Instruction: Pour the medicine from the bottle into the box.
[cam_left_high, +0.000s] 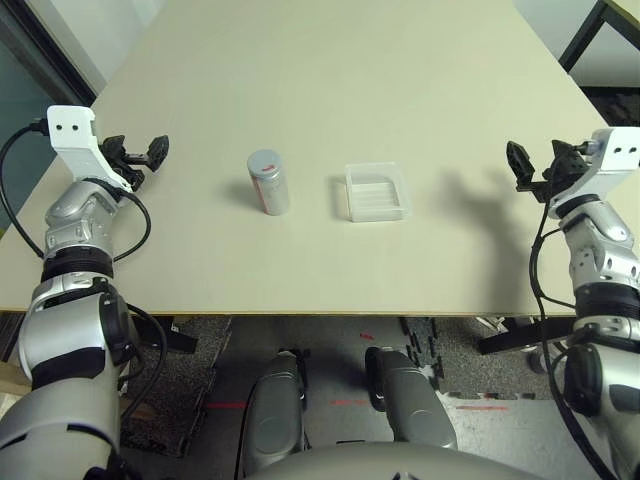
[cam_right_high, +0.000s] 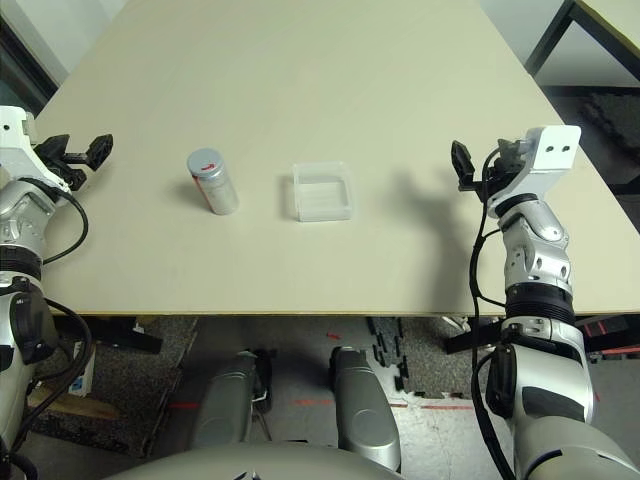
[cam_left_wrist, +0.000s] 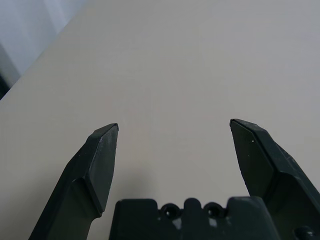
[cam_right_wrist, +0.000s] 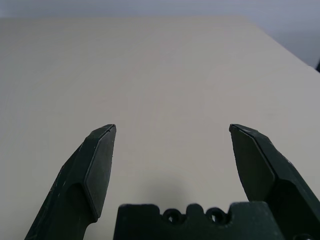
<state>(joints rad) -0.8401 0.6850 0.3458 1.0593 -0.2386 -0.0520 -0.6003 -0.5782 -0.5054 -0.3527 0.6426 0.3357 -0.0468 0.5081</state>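
The bottle is a small silvery-grey cylinder with its grey cap on and a red mark on top; it stands upright on the table left of centre. Just to its right lies the box, a shallow clear plastic tray. The medicine is hidden. My left gripper hovers open over the table's left edge, well left of the bottle, with nothing between its fingers. Out by the table's right side my right gripper is open too, holding nothing, well right of the box.
The beige table stretches far back beyond the bottle and box. A dark table leg stands past the far right corner. The table's front edge runs close to my body.
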